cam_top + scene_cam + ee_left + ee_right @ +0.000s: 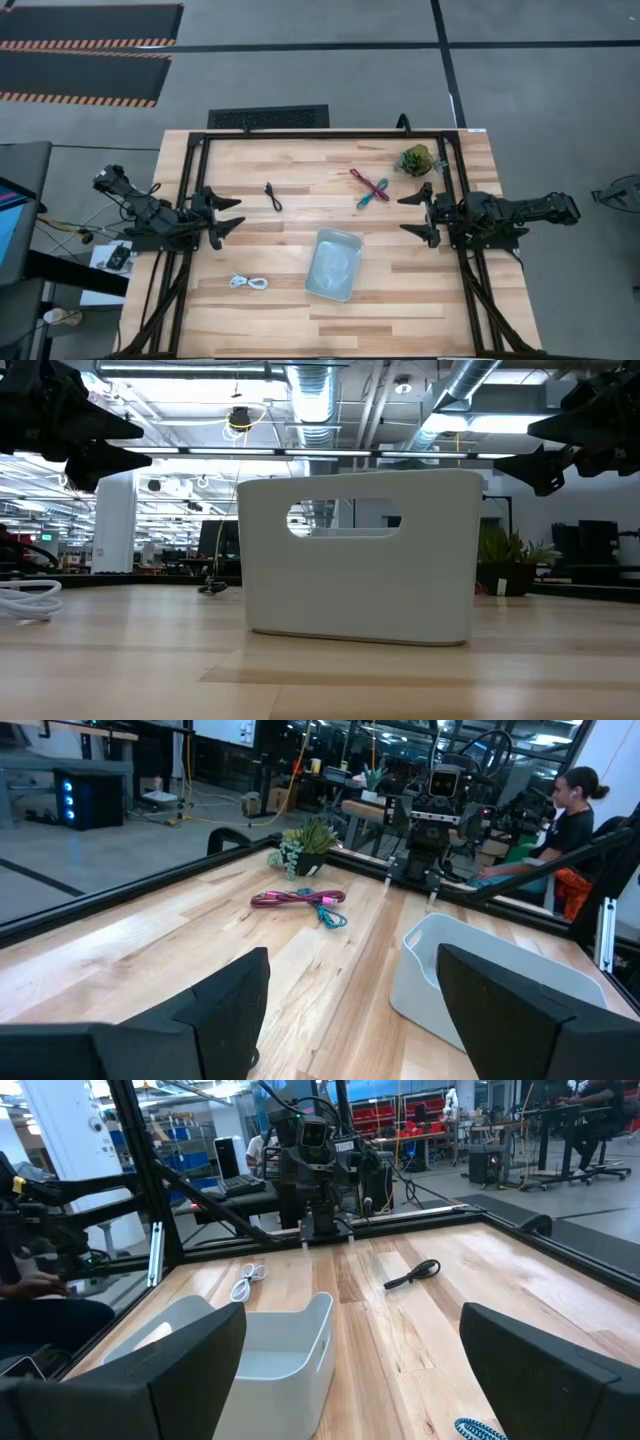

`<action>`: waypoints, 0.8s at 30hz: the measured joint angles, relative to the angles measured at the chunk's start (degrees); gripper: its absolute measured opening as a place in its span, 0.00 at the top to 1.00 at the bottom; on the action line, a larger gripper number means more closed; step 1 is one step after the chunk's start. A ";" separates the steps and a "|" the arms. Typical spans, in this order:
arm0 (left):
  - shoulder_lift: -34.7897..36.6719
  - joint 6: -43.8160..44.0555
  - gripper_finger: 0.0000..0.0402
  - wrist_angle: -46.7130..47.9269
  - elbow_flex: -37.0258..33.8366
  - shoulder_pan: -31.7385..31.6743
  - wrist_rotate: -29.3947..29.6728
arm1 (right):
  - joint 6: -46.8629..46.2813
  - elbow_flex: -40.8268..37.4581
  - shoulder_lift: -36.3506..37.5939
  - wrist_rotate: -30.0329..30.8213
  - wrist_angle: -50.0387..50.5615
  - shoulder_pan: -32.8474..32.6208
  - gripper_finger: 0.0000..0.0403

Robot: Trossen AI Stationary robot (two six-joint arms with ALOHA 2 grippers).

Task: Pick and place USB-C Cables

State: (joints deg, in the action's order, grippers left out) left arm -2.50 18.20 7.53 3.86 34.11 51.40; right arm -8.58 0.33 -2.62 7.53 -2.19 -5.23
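Note:
Four short cables lie loose on the wooden table: a black one (273,196) at the far left, a white coil (249,282) near the front left, and a magenta-red one (368,183) crossed with a teal-blue one (372,195) at the far right. A pale tray (333,264) stands at the table's middle, nothing in it that I can see. My left gripper (234,217) hovers open at the left edge. At the right edge my right gripper (412,214) hovers open too. Both point level toward the middle.
A small green potted plant (416,160) stands at the far right corner, close to the coloured cables. A black frame (320,135) runs round the table's far and side edges. A person (570,815) sits beyond the table's right side.

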 joint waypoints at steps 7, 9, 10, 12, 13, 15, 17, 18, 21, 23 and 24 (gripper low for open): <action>0.00 0.00 0.32 0.01 0.00 -0.02 -0.02 | 0.00 0.01 0.00 0.01 0.01 0.01 0.03; -0.02 -0.02 0.32 0.00 0.00 0.00 -0.02 | 0.00 -0.01 -0.02 0.01 0.01 0.00 0.03; -0.02 -0.02 0.32 0.00 0.00 0.00 0.00 | 0.00 0.01 -0.02 0.00 0.00 -0.01 0.03; 0.00 0.00 0.32 0.01 0.01 -0.01 0.00 | 0.00 0.00 -0.01 0.00 0.02 0.00 0.03; -0.02 0.00 0.32 0.00 0.02 -0.01 0.00 | 0.00 -0.01 0.00 0.01 0.00 0.01 0.03; -0.02 -0.02 0.32 0.00 0.01 -0.02 0.00 | 0.00 -0.01 0.00 0.01 0.01 0.01 0.03; -0.01 -0.01 0.32 -0.04 0.00 0.00 -0.02 | 0.01 0.01 0.00 0.01 0.02 0.01 0.03; 0.00 0.00 0.32 -0.04 0.00 0.00 -0.02 | 0.01 0.00 -0.01 0.01 0.00 0.01 0.03; -0.02 0.00 0.32 -0.26 0.00 0.00 -0.02 | 0.15 -0.01 -0.02 0.02 0.02 0.01 0.03; -0.01 0.86 0.32 -1.10 -0.13 -0.01 -0.09 | 0.80 -0.01 -0.01 0.02 0.00 0.01 0.03; -0.01 1.94 0.32 -1.37 -0.18 -0.02 -0.10 | 0.93 0.00 -0.01 0.02 0.00 0.01 0.03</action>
State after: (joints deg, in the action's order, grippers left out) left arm -2.52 20.14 6.16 3.68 34.09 51.30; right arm -7.65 0.33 -2.62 7.55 -2.20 -5.21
